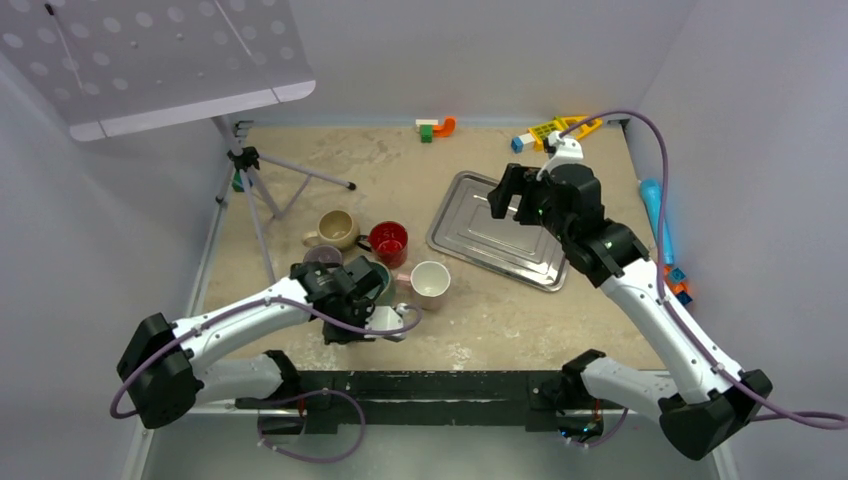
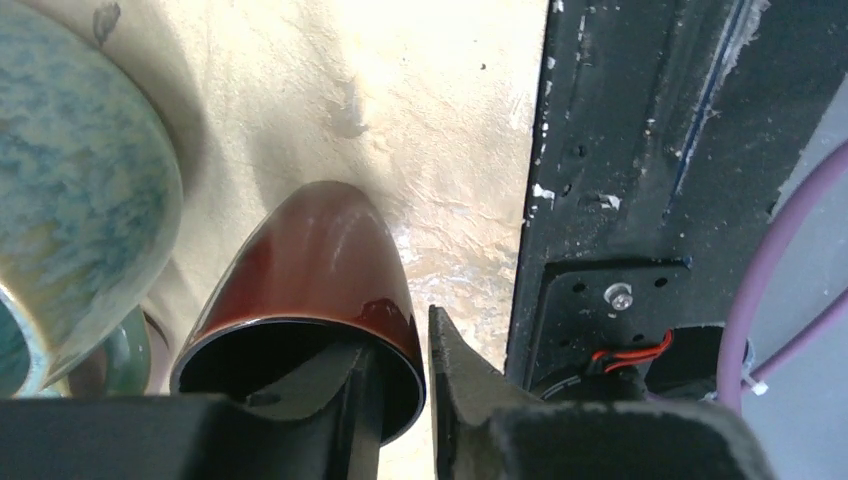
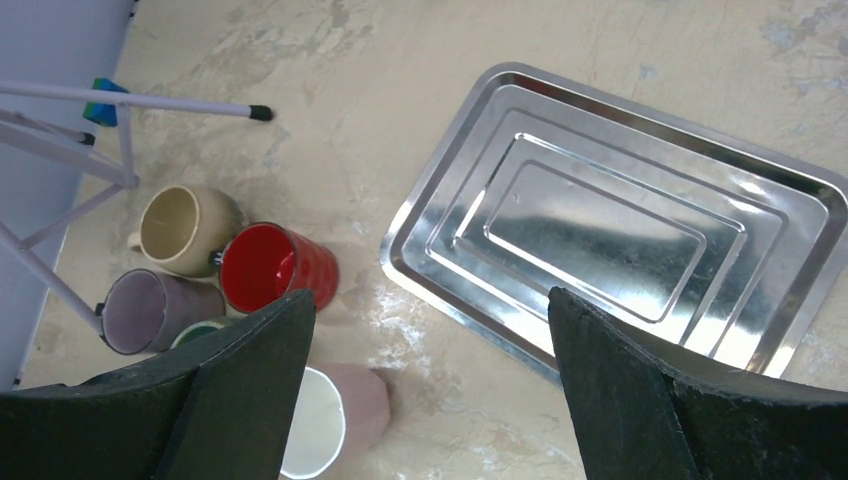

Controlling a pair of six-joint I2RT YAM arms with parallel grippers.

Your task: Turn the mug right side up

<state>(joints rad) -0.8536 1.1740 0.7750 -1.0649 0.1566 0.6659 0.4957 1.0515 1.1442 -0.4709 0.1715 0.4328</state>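
Observation:
A dark red-brown mug [image 2: 320,260] with a black inside fills the left wrist view, its mouth towards the camera and its base towards the table. My left gripper [image 2: 400,345] is opening around its wall, one finger inside the mouth and one outside. In the top view my left gripper [image 1: 352,300] covers this mug at the near left of the table. My right gripper [image 3: 430,380] is open and empty, held high over a steel tray [image 3: 700,200]; it also shows in the top view [image 1: 512,195].
Several upright mugs stand close by: beige [image 1: 335,228], red [image 1: 388,242], pink with a white inside [image 1: 430,283], purple [image 1: 322,256] and mottled teal [image 2: 70,200]. A tripod [image 1: 255,170] stands at the left. Toys lie along the back and right edges. The tray [image 1: 470,225] lies right of the mugs.

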